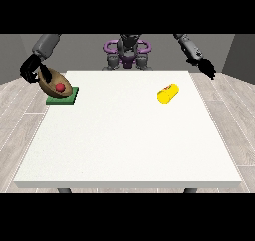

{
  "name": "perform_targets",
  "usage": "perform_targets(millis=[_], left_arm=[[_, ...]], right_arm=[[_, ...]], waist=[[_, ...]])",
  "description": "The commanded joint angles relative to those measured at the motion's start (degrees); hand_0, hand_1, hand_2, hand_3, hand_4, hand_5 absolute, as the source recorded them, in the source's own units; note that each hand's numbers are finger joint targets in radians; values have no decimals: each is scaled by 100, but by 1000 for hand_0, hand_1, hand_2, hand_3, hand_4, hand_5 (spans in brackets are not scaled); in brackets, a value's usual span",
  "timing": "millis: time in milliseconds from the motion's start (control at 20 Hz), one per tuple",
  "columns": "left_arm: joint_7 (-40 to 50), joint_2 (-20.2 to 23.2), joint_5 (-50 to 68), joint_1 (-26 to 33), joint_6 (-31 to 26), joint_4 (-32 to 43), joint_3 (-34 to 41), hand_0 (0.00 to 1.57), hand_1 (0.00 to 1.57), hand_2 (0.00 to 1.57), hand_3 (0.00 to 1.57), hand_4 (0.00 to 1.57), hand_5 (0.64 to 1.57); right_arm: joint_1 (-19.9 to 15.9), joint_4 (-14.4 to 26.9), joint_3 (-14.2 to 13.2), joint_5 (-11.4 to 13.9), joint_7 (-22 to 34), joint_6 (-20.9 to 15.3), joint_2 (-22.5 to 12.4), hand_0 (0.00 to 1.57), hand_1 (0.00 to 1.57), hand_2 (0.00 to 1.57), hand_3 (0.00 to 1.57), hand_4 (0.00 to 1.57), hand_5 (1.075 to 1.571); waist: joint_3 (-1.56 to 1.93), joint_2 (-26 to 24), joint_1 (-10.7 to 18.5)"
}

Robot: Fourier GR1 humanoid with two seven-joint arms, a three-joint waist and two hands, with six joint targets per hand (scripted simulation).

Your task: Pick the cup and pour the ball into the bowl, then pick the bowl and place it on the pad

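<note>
Hand at the view's left [31,67] grips the tilted bowl [54,83], ball [60,87] inside, right above the pad [62,96]; just lower it.

Grey arms [46,44], black hands [30,65] — purple-ringed grey torso [127,50].

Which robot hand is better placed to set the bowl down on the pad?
The robot's right one. The robot hand at the view's left already holds the tilted bowl, ball inside, just over the green pad. The other robot hand is far off, beyond the yellow cup.
</note>
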Motion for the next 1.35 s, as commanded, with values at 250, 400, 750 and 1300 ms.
perform_targets(millis=[250,400,750,1300], left_arm=[[-221,641,578,141,-558,-232,587,0,0,0,0,886,1192],[-255,561,544,340,-499,-248,571,0,0,0,0,866,1163],[253,468,786,427,-381,-1025,620,0,0,0,0,861,1188],[308,559,739,603,-621,-170,614,0,0,0,0,883,1213]], right_arm=[[-276,1053,-930,-848,-778,-55,649,1571,1571,1571,1496,999,1451],[-419,1218,-1121,-1081,-676,203,718,1571,1571,1571,1265,738,1387],[-1223,2067,-1857,-1611,-184,794,-108,146,146,630,236,0,1237],[-1615,1560,-1818,-1944,-234,1390,584,0,0,102,369,501,1371]], waist=[[79,703,-121],[74,556,-129],[81,694,-263],[47,-330,-448]])
